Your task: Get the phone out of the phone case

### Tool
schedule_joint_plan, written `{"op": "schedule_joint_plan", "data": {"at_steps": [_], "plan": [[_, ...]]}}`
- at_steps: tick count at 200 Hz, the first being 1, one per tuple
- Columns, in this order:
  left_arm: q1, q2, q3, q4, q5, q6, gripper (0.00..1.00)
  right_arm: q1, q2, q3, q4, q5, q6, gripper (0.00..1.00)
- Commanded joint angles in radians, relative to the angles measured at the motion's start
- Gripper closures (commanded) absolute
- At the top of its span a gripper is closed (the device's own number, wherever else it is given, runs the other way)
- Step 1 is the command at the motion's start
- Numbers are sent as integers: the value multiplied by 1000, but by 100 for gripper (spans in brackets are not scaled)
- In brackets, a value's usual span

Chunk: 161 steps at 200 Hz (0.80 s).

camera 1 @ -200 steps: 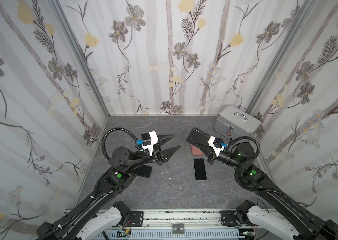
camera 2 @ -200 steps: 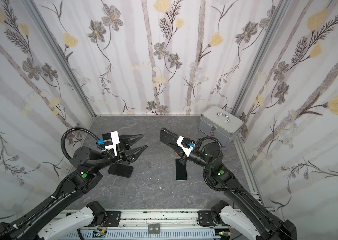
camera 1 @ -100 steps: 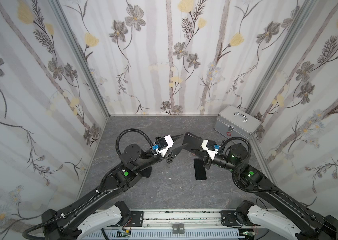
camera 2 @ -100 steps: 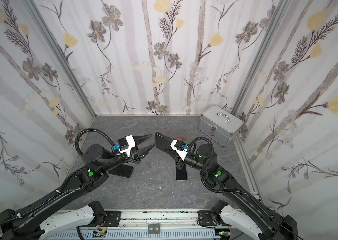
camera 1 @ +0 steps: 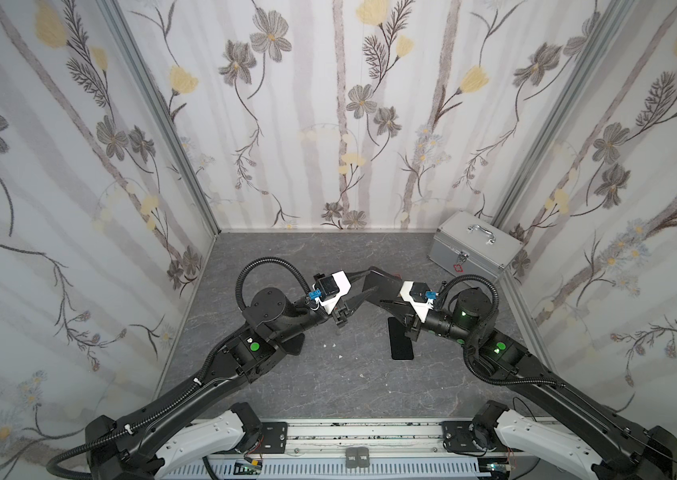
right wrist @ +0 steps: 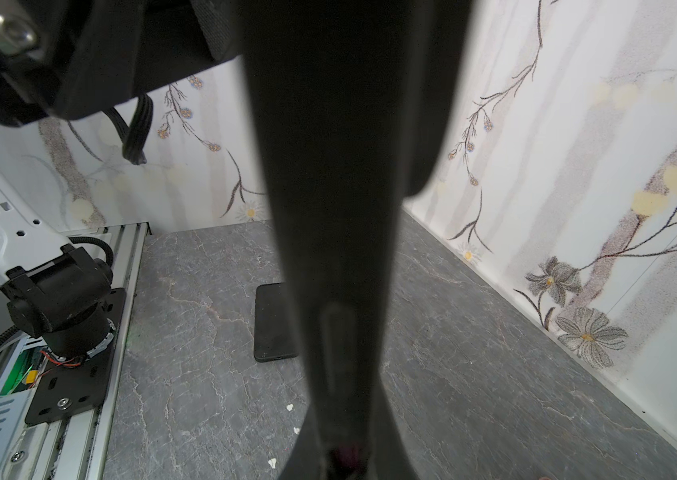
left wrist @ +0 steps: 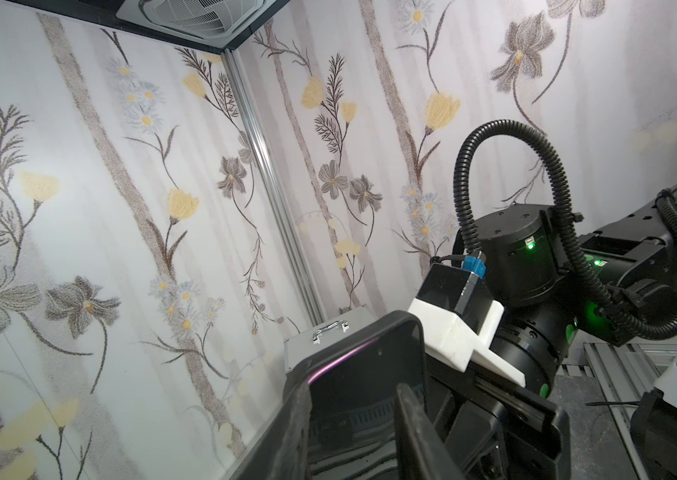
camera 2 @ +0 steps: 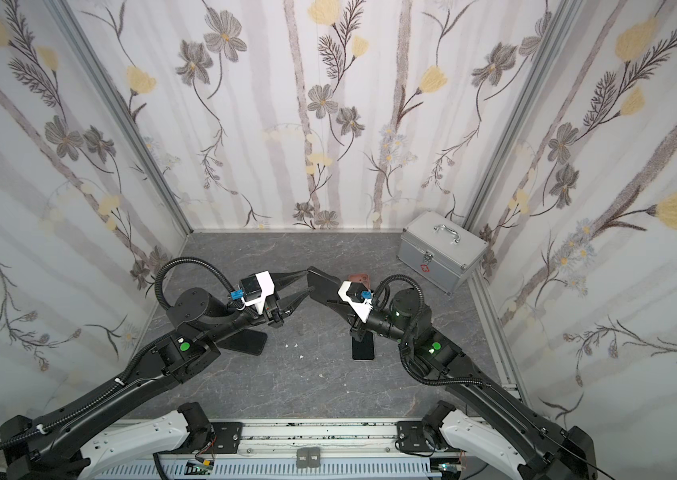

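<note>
A black phone [camera 1: 380,282] in its black phone case [left wrist: 405,328] hangs in the air mid-table, screen up in the left wrist view. My right gripper [camera 1: 391,297] is shut on one end of it. In the right wrist view the phone [right wrist: 337,166] runs edge-on through the picture from that gripper [right wrist: 343,415]. My left gripper [camera 1: 370,281] meets it from the left, both fingers at the free end. In the left wrist view both fingers [left wrist: 301,415] lie in front of the phone. Both grippers [camera 2: 308,282] [camera 2: 330,300] show in both top views.
A silver metal box [camera 1: 474,249] stands at the back right. A second black phone [camera 1: 401,341] lies flat below the right wrist. A dark flat thing [camera 2: 245,343] lies under the left arm. A reddish-brown case [camera 2: 359,277] lies behind the grippers. White crumbs [camera 1: 330,345] dot the floor.
My left arm has swung right to the held phone and its jaws have narrowed onto the free end. The right gripper has carried the phone a little toward the middle.
</note>
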Motion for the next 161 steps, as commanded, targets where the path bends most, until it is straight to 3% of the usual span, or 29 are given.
{"op": "schedule_joint_plan", "data": {"at_steps": [1, 161], "plan": [[-1, 4, -3, 15, -3, 11, 65, 3, -5, 11, 38, -6, -5, 100], [-2, -9, -11, 16, -45, 17, 61, 9, -2, 11, 39, 2, -16, 100]]}}
